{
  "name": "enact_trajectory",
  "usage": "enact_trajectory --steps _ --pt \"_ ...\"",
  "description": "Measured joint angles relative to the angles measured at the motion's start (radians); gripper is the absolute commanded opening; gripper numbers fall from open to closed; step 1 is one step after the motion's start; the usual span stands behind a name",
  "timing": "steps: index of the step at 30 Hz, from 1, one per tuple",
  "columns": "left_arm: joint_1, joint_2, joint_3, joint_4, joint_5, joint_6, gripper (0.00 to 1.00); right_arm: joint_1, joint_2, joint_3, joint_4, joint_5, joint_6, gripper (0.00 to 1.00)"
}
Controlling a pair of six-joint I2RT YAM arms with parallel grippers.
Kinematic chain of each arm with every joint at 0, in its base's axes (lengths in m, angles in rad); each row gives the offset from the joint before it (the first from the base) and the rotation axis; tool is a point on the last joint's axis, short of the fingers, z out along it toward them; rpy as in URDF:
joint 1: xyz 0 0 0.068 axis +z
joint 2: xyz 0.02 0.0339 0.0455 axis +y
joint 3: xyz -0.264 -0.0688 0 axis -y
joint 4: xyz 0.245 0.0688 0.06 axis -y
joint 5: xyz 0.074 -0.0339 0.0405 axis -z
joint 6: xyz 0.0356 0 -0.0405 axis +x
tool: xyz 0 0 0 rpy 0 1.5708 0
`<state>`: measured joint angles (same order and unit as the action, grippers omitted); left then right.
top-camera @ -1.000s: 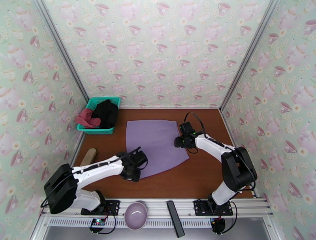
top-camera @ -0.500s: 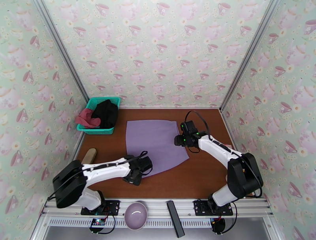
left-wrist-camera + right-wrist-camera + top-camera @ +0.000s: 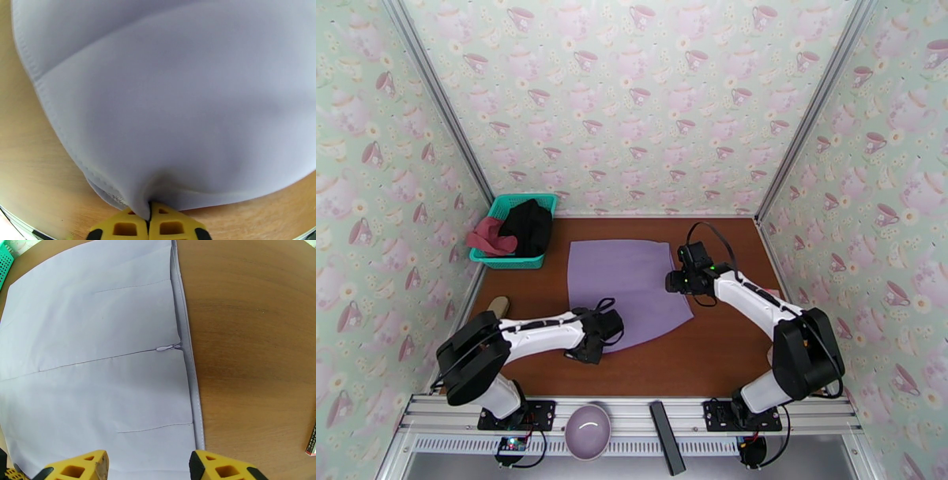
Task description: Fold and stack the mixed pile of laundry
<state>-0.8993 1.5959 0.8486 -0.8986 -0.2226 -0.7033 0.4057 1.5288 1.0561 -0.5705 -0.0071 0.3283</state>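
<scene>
While cloth (image 3: 628, 284) spreads mid-table, basket (image 3: 509, 261) far-left, bowl (image 3: 588, 430) nearside

Teal basket (image 3: 505, 261) far-L; bowl (image 3: 588, 430) nr front

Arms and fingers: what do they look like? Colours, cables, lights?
The left arm and right arm share white shells with bulky black joints. A black cable loops off the right wrist, where small green lights glow. The fingers are yellow plastic with square cutouts.
</scene>
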Motion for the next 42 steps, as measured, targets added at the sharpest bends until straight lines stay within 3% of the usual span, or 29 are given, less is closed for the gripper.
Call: enact_trajectory --steps 7,15,20,34,36,42 --pt "0.186 -0.039 0.01 -0.087 -0.048 -0.052 0.0 0.05 -0.023 -0.036 -0.023 0.013 -0.076 0.62" --pt "0.383 -0.07 0.088 -0.122 -0.064 -0.011 0.0 0.341 0.093 0.016 -0.06 0.108 -0.272 0.63" --pt "0.473 -0.06 0.097 -0.121 -0.065 0.035 0.0 0.473 0.132 0.004 -0.093 0.154 -0.422 0.65" --pt "0.597 -0.089 0.097 -0.13 -0.05 0.124 0.0 0.507 0.22 -0.004 -0.169 0.18 -0.609 0.62" --pt "0.603 -0.089 0.097 -0.13 -0.048 0.132 0.0 0.512 0.224 -0.004 -0.169 0.18 -0.618 0.54" --pt "0.609 -0.089 0.097 -0.13 -0.038 0.137 0.0 0.529 0.253 0.016 -0.182 0.177 -0.63 0.12"
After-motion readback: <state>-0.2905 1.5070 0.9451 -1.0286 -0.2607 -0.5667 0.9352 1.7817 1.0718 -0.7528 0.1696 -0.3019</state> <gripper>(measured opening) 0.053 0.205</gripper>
